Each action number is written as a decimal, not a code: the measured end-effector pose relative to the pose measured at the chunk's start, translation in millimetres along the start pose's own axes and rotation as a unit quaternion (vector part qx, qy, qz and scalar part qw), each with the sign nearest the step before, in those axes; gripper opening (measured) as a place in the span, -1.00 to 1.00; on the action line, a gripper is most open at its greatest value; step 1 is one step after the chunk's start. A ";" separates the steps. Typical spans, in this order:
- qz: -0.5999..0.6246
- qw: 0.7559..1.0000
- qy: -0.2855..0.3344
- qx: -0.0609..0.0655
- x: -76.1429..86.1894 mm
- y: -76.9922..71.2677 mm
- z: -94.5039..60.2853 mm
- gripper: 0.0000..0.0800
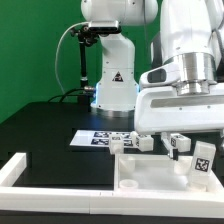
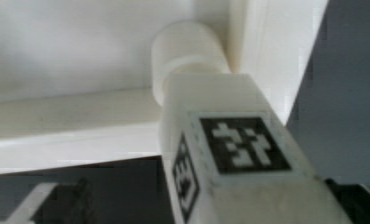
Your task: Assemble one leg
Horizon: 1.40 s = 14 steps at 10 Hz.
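My gripper [image 1: 197, 148] hangs low at the exterior view's right, open around a white square leg [image 1: 203, 159] that carries black marker tags. In the wrist view the leg [image 2: 232, 110] runs between my dark fingers [image 2: 36, 203], and its round end rests against the inner corner of the white tabletop [image 2: 66, 120]. The tabletop [image 1: 150, 178] lies flat at the front of the exterior view.
Three more tagged white parts [image 1: 146, 143] [image 1: 178, 143] stand at the tabletop's far edge. The marker board [image 1: 98, 138] lies behind them on the black table. A white L-shaped rail [image 1: 14, 172] runs along the front left. The arm's base [image 1: 112, 80] stands at the back.
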State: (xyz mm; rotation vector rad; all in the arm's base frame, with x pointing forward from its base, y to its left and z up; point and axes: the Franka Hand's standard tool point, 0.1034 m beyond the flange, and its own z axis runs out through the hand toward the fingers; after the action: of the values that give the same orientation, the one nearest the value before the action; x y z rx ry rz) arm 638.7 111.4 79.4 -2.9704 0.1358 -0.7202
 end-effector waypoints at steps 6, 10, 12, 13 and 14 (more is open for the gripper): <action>0.055 0.976 -0.212 -0.004 5.0 9.2 3.9 0.62; 0.063 0.977 -0.203 -0.006 7.7 10.6 4.8 0.62; 0.098 0.974 -0.202 -0.013 7.5 10.3 4.9 0.03; 0.130 0.971 -0.202 -0.019 7.4 10.3 5.0 0.03; 0.155 0.967 -0.201 -0.024 7.6 10.3 5.0 -0.29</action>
State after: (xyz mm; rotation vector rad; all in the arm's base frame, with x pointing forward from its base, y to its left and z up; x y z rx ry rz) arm 647.1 100.7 77.4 -2.9621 0.5761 -0.0753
